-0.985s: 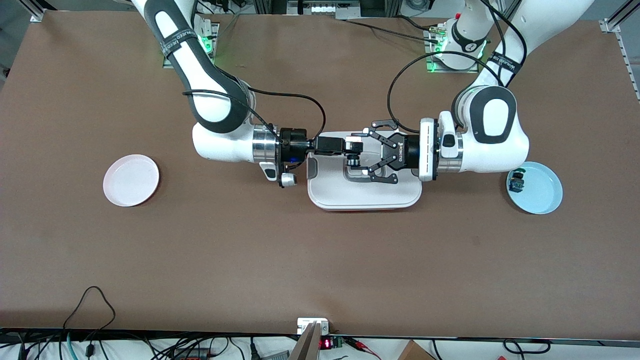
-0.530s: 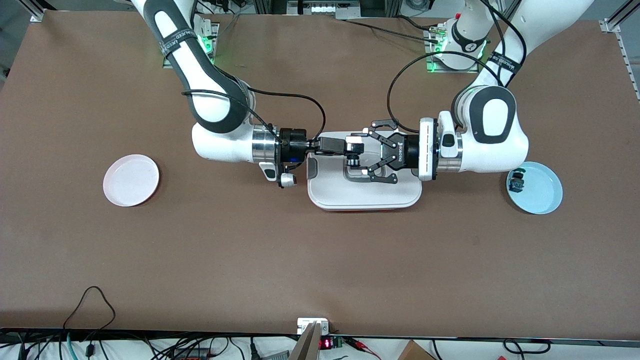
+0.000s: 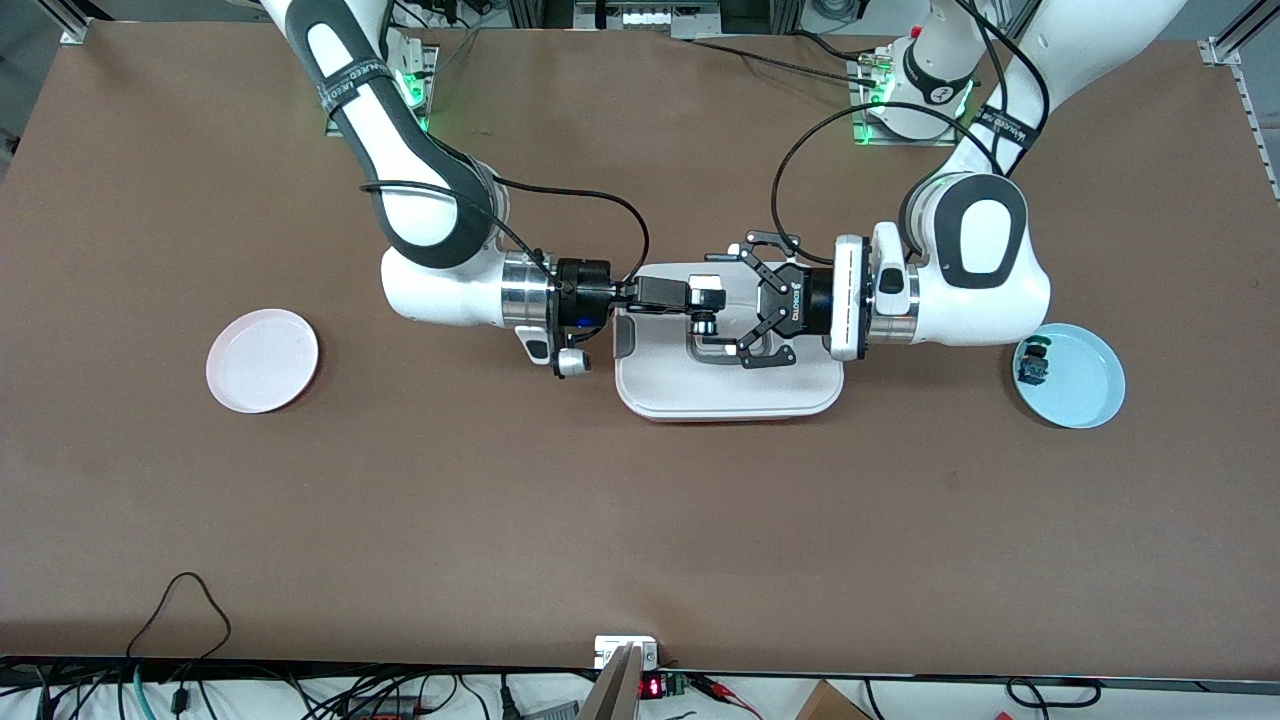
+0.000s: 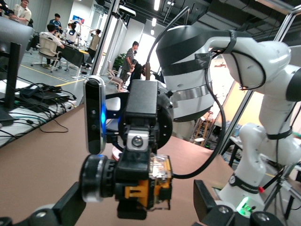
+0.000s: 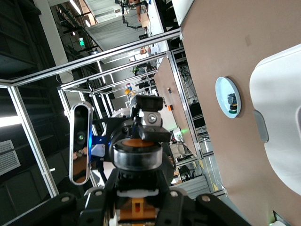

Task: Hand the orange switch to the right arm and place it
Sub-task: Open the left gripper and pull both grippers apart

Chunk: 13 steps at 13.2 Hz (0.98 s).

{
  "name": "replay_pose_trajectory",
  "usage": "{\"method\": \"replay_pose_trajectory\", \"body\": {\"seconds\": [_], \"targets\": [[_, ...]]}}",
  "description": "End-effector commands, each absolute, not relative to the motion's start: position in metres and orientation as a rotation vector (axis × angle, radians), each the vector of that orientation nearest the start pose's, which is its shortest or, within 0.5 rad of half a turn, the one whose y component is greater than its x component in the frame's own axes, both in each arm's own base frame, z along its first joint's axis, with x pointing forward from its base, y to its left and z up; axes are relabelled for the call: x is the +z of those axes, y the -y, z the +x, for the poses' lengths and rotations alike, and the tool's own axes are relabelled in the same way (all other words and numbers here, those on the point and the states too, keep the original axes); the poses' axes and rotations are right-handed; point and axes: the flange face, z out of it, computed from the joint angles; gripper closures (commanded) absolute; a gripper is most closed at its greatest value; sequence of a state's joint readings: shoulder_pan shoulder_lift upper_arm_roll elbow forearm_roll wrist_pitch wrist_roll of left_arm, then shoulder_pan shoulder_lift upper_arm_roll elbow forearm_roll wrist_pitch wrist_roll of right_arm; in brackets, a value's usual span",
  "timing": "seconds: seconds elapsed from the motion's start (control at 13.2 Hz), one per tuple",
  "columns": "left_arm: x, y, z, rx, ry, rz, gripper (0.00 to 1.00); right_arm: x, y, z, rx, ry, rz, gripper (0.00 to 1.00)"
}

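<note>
The orange switch (image 3: 706, 321) is held in the air over the white tray (image 3: 730, 392) by my right gripper (image 3: 706, 299), whose slim black fingers are shut on it. In the right wrist view the gripper (image 5: 137, 207) clamps the switch's orange body (image 5: 136, 210) below its round black knob. My left gripper (image 3: 722, 305), the black linkage one, is open, with its fingers spread on either side of the switch and not touching it. In the left wrist view the switch (image 4: 141, 188) hangs between those wide-apart fingers (image 4: 70, 205) of the left gripper (image 4: 136, 207).
A pink plate (image 3: 262, 360) lies toward the right arm's end of the table. A light blue plate (image 3: 1080, 385) with a small blue-and-green part (image 3: 1032, 366) lies toward the left arm's end. Brown table all round the tray.
The left gripper's fingers have spread a little wider off the switch. Both arms have shifted slightly toward the right arm's end. The right gripper keeps hold of the switch.
</note>
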<state>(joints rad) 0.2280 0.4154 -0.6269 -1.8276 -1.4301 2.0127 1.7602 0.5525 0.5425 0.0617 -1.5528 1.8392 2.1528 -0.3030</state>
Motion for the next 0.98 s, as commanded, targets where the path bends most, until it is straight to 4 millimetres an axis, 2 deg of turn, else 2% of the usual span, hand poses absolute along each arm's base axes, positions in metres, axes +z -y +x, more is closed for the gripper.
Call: {"method": "replay_pose_trajectory", "body": {"seconds": [0.0,0.15,0.45,0.53,0.68,0.76,0.91], "targets": [[0.409,0.235,0.602,0.678,1.074,1.476,0.00,0.393,-0.437,0.594,0.161,-0.252,-1.590,1.00],[0.425,0.202,0.608,0.476,1.117,1.564,0.00,0.397,-0.418,0.605,0.172,-0.199,-1.602,1.00],[0.419,0.171,0.602,0.148,1.116,1.785,0.00,0.400,-0.345,0.635,0.208,-0.054,-1.679,1.00],[0.414,0.162,0.600,0.067,1.099,1.840,0.00,0.402,-0.322,0.640,0.224,-0.008,-1.716,1.00],[0.402,0.146,0.596,-0.125,1.045,2.013,0.00,0.419,-0.260,0.646,0.267,0.098,-1.817,1.00],[0.402,0.135,0.597,-0.208,1.015,2.112,0.00,0.426,-0.229,0.647,0.293,0.129,-1.870,1.00],[0.409,0.113,0.600,-0.346,0.982,2.246,0.00,0.451,-0.183,0.647,0.344,0.222,-1.999,1.00]]}}
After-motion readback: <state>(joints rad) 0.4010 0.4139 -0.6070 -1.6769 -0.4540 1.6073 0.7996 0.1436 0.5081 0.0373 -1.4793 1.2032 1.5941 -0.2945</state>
